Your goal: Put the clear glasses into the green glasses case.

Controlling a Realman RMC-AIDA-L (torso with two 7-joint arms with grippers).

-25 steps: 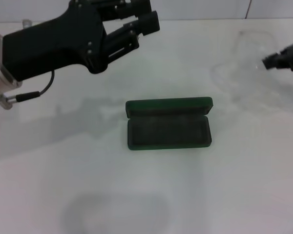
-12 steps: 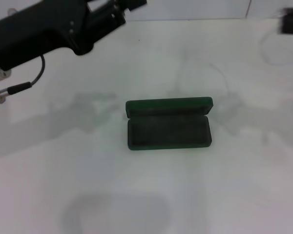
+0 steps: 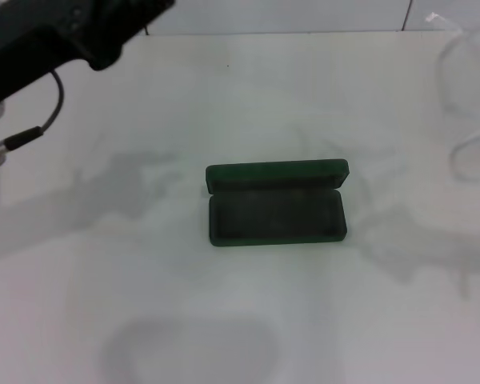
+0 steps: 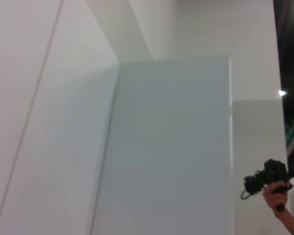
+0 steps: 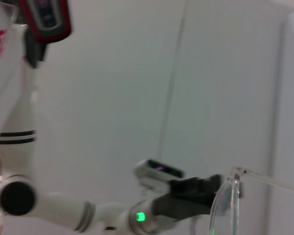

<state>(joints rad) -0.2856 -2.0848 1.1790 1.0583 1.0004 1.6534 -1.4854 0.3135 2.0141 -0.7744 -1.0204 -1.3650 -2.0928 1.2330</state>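
Observation:
The green glasses case (image 3: 276,204) lies open in the middle of the white table (image 3: 224,320), its lid standing at the far side and its dark lining bare. The clear glasses (image 3: 466,104) hang in the air above the table's far right. They also show close to the camera in the right wrist view as the clear glasses (image 5: 228,205), carried by my right gripper, whose fingers are out of frame. Only the black body of my left gripper (image 3: 72,28) shows, high at the far left, well away from the case.
A grey cable (image 3: 40,120) loops under the left arm. In the left wrist view a person's hand holds a black device (image 4: 269,181) far off. White wall panels stand behind the table.
The left arm has risen and drawn back to the upper left corner. The right gripper has lifted the clear glasses up off the table and left the head view.

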